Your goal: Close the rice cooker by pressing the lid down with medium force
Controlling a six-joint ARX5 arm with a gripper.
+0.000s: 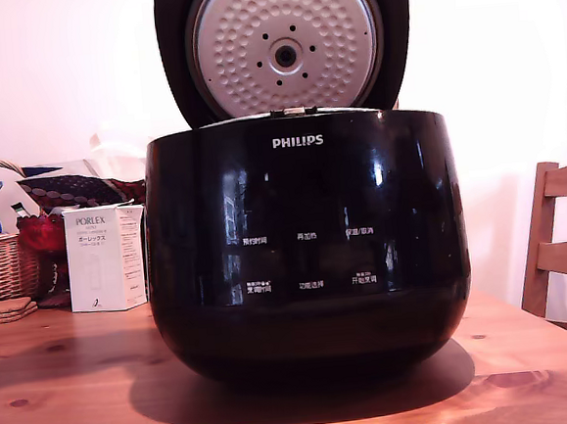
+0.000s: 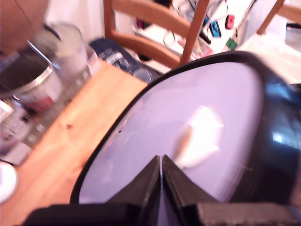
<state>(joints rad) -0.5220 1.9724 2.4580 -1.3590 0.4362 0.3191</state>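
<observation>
Lid [image 1: 285,47] stands fully upright at the back of the rice cooker [image 1: 306,249], dimpled silver inner disc and its central hole facing the exterior camera. Cooker sits mid-desk [image 1: 71,386], PHILIPS logo and button labels toward that camera. Nothing closed yet.

Your gripper [image 2: 161,165] doesn't show in the exterior view at all. In the wrist view the jaws are pressed together, tips meeting in a thin seam, holding nothing. They point at the lid's glossy outer face [image 2: 188,141], which fills most of that picture; blur makes it hard to say whether the tips are touching the surface or just short of it.

Step in hand, as I read it: approach from behind the raised lid, push not begun or only starting.

Next move calls for you to keep the jaws together as a blunt pusher, set them on the outer face toward its top edge, and swing the lid forward and down over the pot. Follow the hinge arc, or the tips may skid on the gloss. Finish with a firm downward press at the front edge, moderate force, until the latch seats.

Clutter at the exterior view's left: a white PORLEX box [image 1: 105,257] and a wicker basket [image 1: 1,264], well apart from the cooker, not in your path.
</observation>
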